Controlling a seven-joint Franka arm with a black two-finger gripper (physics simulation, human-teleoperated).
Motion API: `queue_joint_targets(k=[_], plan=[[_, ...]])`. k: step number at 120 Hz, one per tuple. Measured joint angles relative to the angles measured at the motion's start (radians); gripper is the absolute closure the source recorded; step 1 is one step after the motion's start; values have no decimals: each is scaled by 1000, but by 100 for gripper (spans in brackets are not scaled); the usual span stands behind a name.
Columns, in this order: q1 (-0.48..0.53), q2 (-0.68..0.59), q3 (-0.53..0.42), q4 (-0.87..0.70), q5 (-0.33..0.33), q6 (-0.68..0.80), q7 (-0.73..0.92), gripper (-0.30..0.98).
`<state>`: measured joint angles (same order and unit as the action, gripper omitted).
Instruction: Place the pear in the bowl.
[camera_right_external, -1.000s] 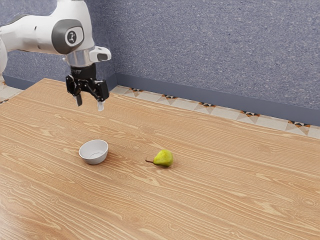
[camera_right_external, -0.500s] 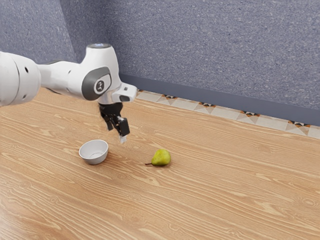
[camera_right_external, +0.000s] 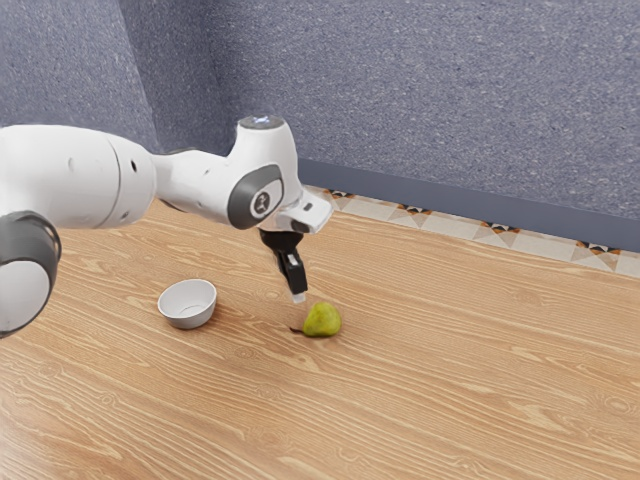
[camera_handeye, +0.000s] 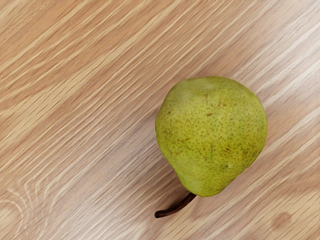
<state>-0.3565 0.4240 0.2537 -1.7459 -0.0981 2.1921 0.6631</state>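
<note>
Seen side-on, my gripper (camera_right_external: 298, 297) hangs just above and beside the pear (camera_right_external: 323, 320), toward the exterior view's left; whether it is open or shut cannot be made out. The green-yellow pear lies on the table, its dark stem toward the bowl. In the wrist view, the speckled pear (camera_handeye: 212, 132) and its curved brown stem (camera_handeye: 175, 205) are in full sight below my hand. A small white bowl (camera_right_external: 188, 304) stands upright with nothing visible in it, on the exterior view's left of the pear.
The wood-grained table (camera_right_external: 430, 390) extends around both objects. Behind it are a patterned tile strip (camera_right_external: 455, 226) and a speckled blue-grey wall (camera_right_external: 430, 90). My arm reaches in from the exterior view's left, behind the bowl.
From back near the table's far left, my hand has moved toward the exterior view's right and down, passing behind the bowl to the pear. The pear has shifted and tipped slightly; the bowl has stayed put.
</note>
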Motion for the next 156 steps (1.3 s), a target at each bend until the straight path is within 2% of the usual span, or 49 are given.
queue_joint_targets(k=[52, 112, 156], plan=[[-16, 98, -21, 17, -100, 116, 92, 1], [-40, 92, -21, -29, -119, 151, 149, 1], [-29, 139, -21, 28, -117, 153, 192, 1]])
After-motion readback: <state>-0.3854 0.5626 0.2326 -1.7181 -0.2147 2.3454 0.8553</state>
